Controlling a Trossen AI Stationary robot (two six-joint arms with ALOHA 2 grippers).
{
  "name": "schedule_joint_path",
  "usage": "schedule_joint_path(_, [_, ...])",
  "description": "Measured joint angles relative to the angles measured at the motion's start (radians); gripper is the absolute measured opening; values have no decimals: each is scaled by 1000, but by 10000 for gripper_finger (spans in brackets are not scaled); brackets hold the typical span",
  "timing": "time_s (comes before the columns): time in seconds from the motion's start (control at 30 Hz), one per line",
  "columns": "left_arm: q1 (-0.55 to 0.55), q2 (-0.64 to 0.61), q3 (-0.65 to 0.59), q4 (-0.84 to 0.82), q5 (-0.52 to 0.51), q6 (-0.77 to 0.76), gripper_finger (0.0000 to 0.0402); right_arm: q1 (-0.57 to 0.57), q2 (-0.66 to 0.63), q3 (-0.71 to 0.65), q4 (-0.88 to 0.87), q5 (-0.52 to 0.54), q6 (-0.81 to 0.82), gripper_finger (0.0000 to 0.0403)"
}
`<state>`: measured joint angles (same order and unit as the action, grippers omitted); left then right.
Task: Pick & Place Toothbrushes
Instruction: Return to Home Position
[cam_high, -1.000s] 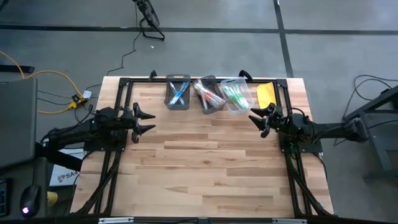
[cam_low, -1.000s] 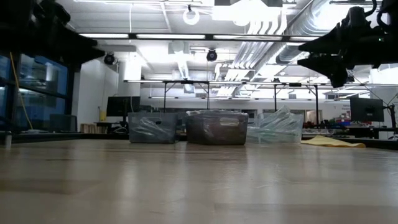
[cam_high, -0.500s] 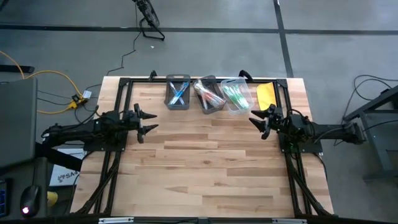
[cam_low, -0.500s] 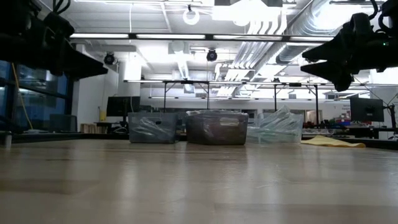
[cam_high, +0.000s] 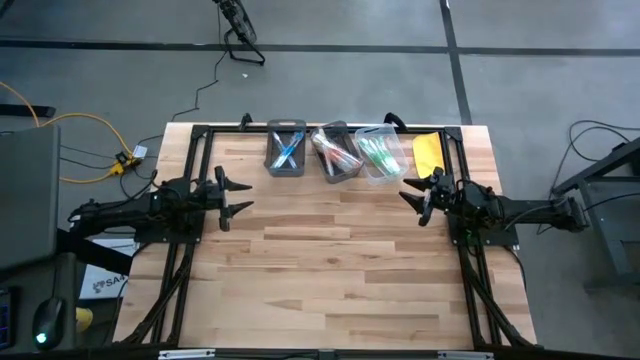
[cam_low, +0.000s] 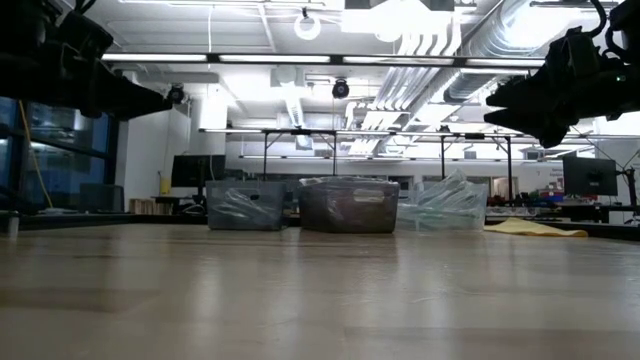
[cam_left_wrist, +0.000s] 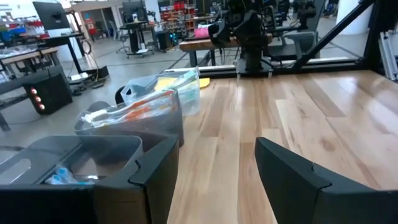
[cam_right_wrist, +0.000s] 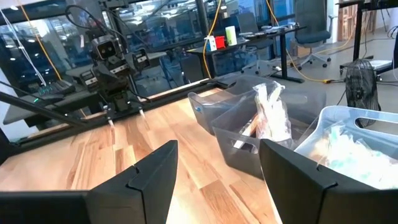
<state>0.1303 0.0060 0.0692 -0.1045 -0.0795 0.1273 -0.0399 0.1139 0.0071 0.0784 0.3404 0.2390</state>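
Plainly the toothbrushes (cam_high: 333, 152) all lie binned at the far edge of the table (cam_high: 330, 270), long axes running roughly near-to-far, some slanted. The blue toothbrushes (cam_high: 287, 150) lie in the left black bin (cam_high: 286, 173), nearest the left gripper (cam_high: 247, 196); the green toothbrushes (cam_high: 376, 153) in the transparent bin (cam_high: 398, 165), nearest the right gripper (cam_high: 407, 190). Both claws hang half open, empty, facing each other.
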Motion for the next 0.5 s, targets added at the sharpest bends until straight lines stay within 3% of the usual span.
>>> schedule_joint_path(0.5, [0, 36, 0, -2, -2, -19, 206, 0, 0, -1, 0, -3, 0, 219])
